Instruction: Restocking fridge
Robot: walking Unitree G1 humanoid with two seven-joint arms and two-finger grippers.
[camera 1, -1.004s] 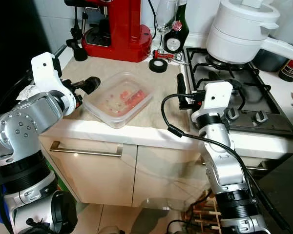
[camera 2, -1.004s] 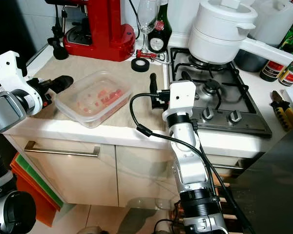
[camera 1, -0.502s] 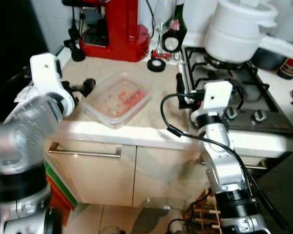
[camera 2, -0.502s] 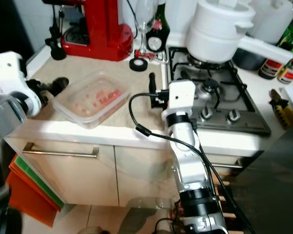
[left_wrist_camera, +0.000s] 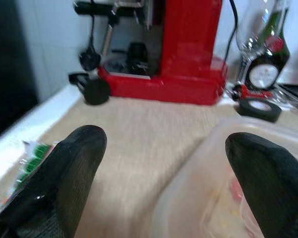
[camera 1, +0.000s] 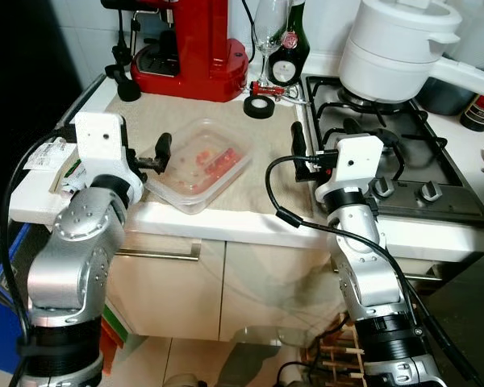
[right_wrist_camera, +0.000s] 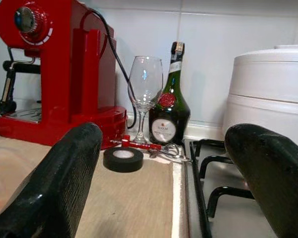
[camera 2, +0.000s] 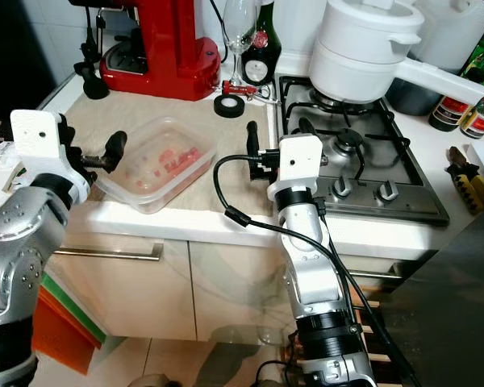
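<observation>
A clear plastic container (camera 1: 198, 165) with pink and red food pieces sits on the beige counter (camera 1: 250, 185) near its front edge. My left gripper (left_wrist_camera: 169, 148) is open at the container's left side. In the left wrist view the container's rim (left_wrist_camera: 188, 198) lies between the wide-apart fingers, one finger (camera 1: 163, 145) rising just beside it. My right gripper (right_wrist_camera: 171, 144) is open and empty, held level above the seam between the counter and the hob, to the container's right.
At the back stand a red coffee machine (camera 1: 189, 48), a wine glass (camera 1: 273, 28), a dark bottle (camera 1: 292, 52) and a black tape roll (camera 1: 261, 106). A white pot (camera 1: 399, 48) sits on the gas hob (camera 1: 419, 181). Papers (camera 1: 52, 157) lie on a white ledge at left.
My left arm has swung in and turned, bringing its gripper up against the container's left side. The right arm has stayed put.
</observation>
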